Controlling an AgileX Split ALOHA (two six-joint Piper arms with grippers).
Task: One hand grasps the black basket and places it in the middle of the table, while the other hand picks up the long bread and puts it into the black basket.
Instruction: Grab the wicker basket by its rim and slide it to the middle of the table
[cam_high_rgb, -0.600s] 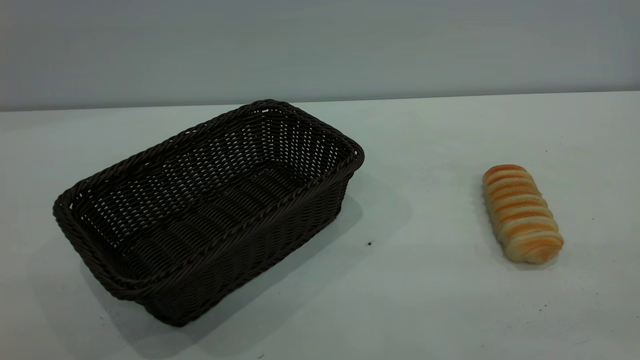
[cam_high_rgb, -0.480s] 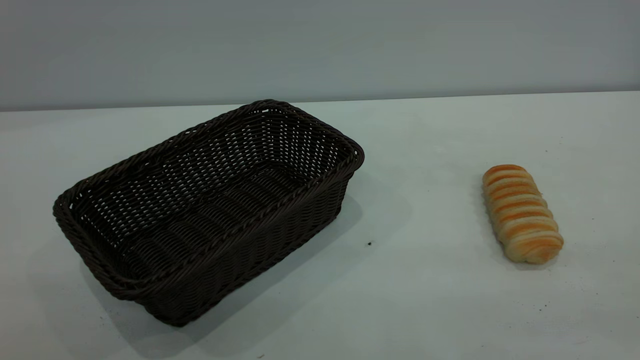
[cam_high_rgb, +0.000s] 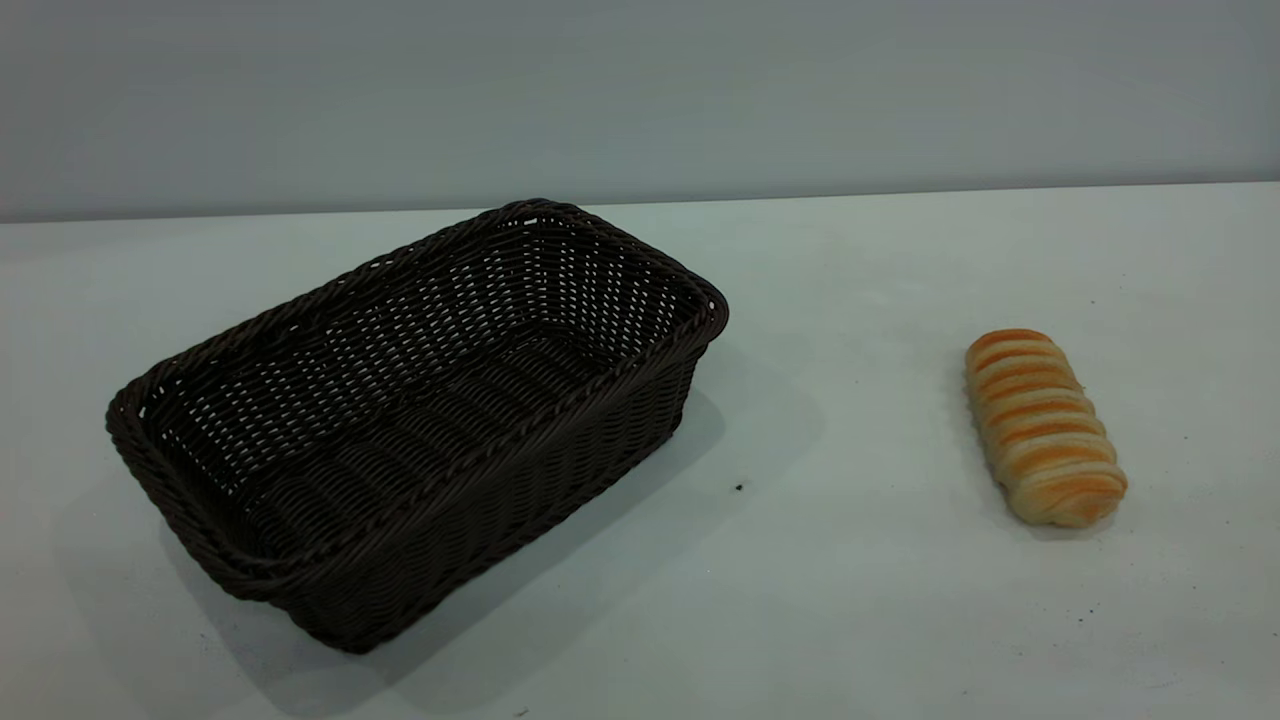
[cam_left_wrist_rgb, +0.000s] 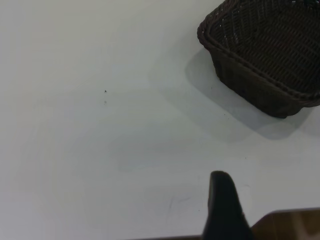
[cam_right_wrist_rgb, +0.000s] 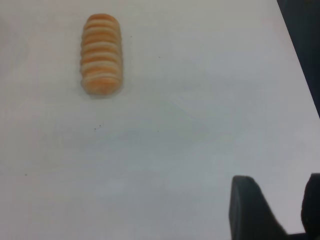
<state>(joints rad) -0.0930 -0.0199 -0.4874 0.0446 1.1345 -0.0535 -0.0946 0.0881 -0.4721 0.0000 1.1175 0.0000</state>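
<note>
The black basket stands empty on the left half of the white table, set at an angle. One of its corners shows in the left wrist view. The long bread lies on the table at the right, well apart from the basket, and also shows in the right wrist view. My left gripper hangs over bare table short of the basket corner, touching nothing. My right gripper is open and empty over bare table, some way from the bread. Neither gripper shows in the exterior view.
A small dark speck lies on the table between basket and bread. The table's edge runs close to my right gripper. A brown surface shows past the table edge by my left gripper.
</note>
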